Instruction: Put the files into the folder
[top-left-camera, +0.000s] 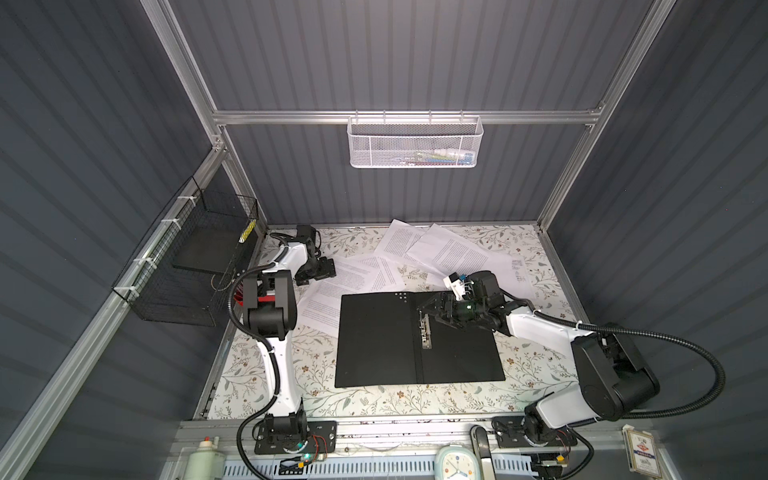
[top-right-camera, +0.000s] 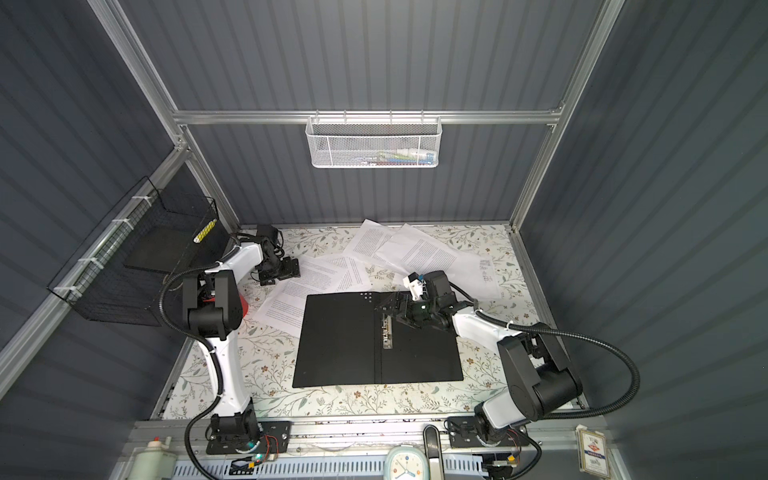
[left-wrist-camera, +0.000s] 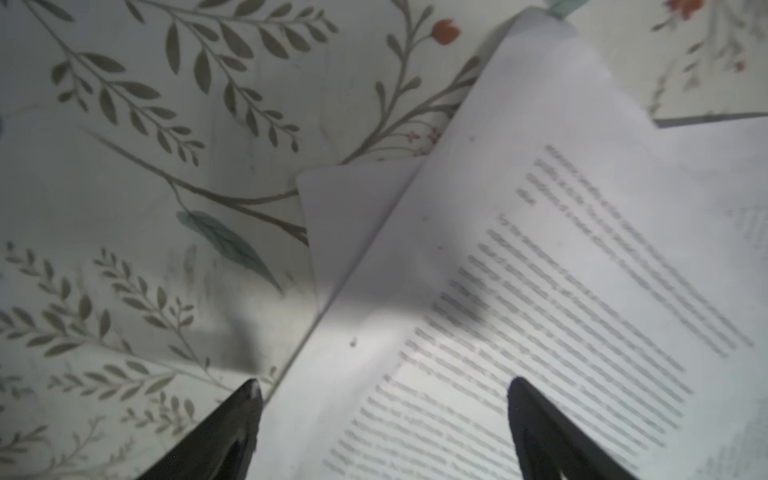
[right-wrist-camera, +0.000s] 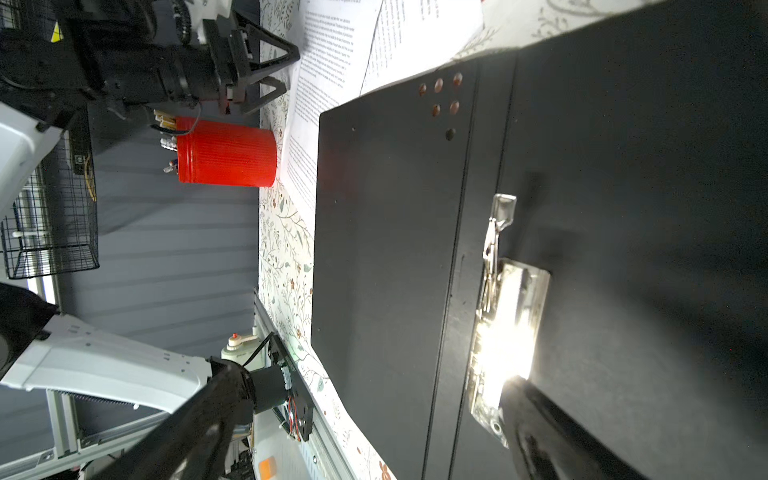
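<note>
Floral-print tabletop (top-left-camera: 374, 401), catalogued near to far from my remote station. Item one: folder (top-left-camera: 374, 345), open flat, black inside up, spine running near-to-far, metal clip (top-left-camera: 424, 332) on it. Item two: right gripper (top-left-camera: 434, 309), jaws wide, empty, hovering over the clip's far end. Item three: files (top-left-camera: 453, 253), loose overlapping sheets fanned beyond the folder's far edge, none inside yet. Item four: left gripper (left-wrist-camera: 382, 386), jaws wide, empty, straddling the leftmost sheet's edge; I judge this arm nearer the files

2 top views: high, downward, share whole table (top-left-camera: 374, 405). Left wrist: close over files (left-wrist-camera: 561, 270). Right wrist: low over folder (right-wrist-camera: 382, 249).
</note>
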